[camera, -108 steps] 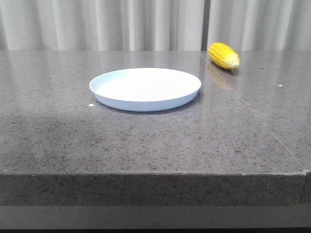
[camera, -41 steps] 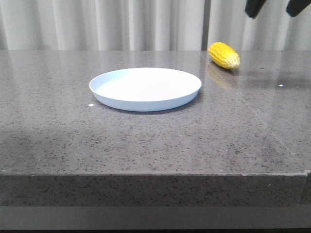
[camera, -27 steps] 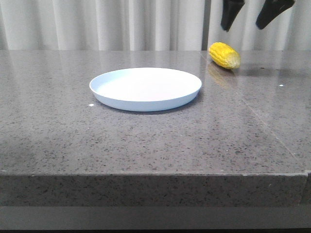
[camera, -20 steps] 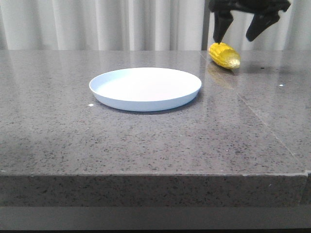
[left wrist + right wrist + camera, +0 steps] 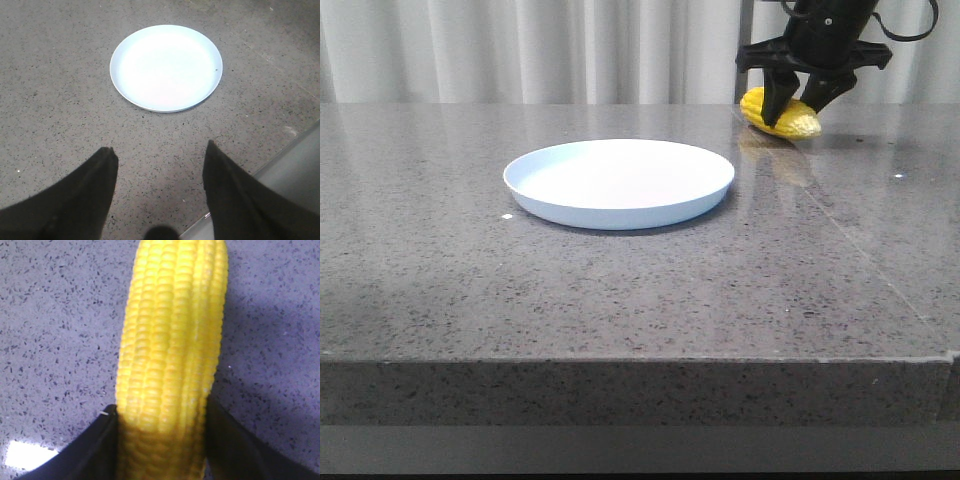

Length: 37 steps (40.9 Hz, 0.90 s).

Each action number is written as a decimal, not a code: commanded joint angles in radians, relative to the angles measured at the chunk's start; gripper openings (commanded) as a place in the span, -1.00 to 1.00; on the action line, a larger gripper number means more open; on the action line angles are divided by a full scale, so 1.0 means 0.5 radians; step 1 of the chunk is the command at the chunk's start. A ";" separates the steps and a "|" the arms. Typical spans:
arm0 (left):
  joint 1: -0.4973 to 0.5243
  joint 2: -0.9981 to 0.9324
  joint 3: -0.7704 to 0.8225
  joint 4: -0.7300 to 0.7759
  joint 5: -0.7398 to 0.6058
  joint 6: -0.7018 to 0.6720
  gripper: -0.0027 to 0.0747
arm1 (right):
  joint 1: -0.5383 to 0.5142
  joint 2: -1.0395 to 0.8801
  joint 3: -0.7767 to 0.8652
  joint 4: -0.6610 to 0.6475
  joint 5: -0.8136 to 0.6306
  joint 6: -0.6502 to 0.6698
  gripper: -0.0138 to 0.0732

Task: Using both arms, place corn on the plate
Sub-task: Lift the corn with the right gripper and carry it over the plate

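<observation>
Straddling the corn (image 5: 782, 113) at the table's far right, well apart from the plate (image 5: 618, 183), your right gripper (image 5: 804, 101) looks closed, with its fingers gripping the rounded cob from both sides.

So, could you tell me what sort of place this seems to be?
Probably a staged robot test bench, not a kitchen: a bare speckled grey stone table, pale curtains behind it, and only a plate and corn.

Staged lab-like test setup: bare grey speckled stone table (image 5: 620, 290), plain white curtain (image 5: 520, 50) behind.
</observation>
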 commanded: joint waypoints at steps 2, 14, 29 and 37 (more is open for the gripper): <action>-0.010 -0.001 -0.046 0.011 -0.141 -0.018 0.07 | -0.002 -0.187 -0.072 0.023 -0.102 -0.014 0.01; -0.010 -0.001 -0.046 0.011 -0.141 -0.018 0.07 | 0.079 -0.572 -0.035 0.158 0.203 -0.032 0.01; -0.010 -0.001 -0.046 0.011 -0.141 -0.018 0.07 | 0.409 -1.124 0.721 0.292 -0.080 -0.106 0.01; -0.010 -0.001 -0.046 0.011 -0.141 -0.018 0.07 | 0.595 -1.209 1.164 0.393 -0.440 -0.106 0.01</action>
